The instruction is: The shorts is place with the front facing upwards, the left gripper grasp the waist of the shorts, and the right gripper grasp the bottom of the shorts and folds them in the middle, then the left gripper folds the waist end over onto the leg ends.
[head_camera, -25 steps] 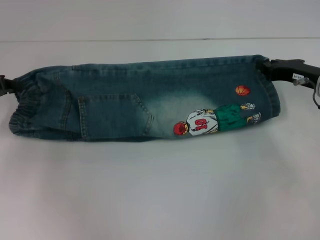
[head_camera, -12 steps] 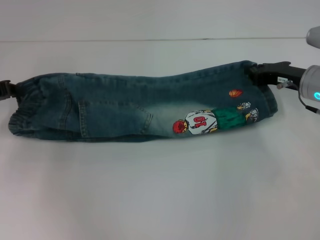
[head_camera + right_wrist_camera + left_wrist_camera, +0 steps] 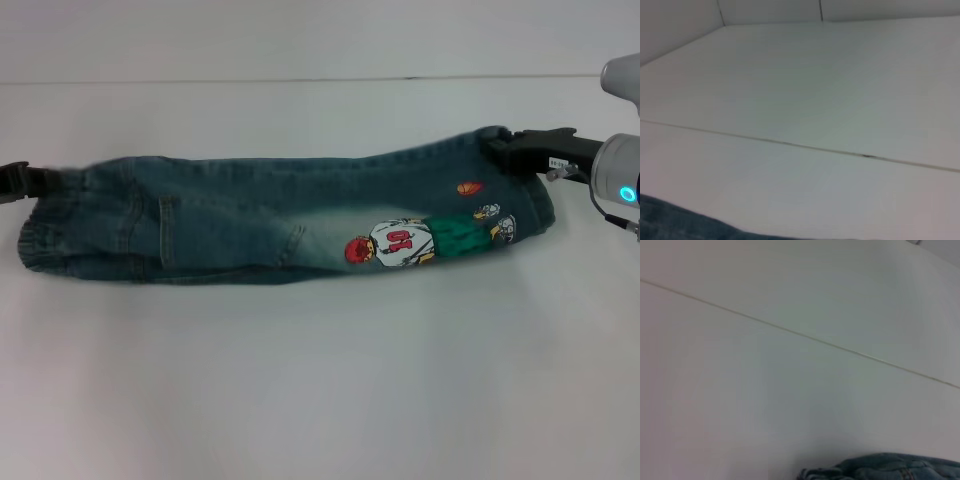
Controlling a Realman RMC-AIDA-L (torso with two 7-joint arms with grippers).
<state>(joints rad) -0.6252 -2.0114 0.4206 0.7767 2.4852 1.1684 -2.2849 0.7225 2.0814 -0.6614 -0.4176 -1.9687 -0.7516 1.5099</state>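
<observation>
Fingers of my right gripper [image 3: 500,150] are opening to let go of the leg ends [image 3: 530,195] of the shorts [image 3: 280,215], at their far right corner. My left gripper [image 3: 25,182] is opening to let go of the waist [image 3: 50,235] at the shorts' opposite end. Between the two, I see the shorts stretched long and folded in half on the white table [image 3: 320,380], pocket and basketball-player print [image 3: 420,240] facing up.
</observation>
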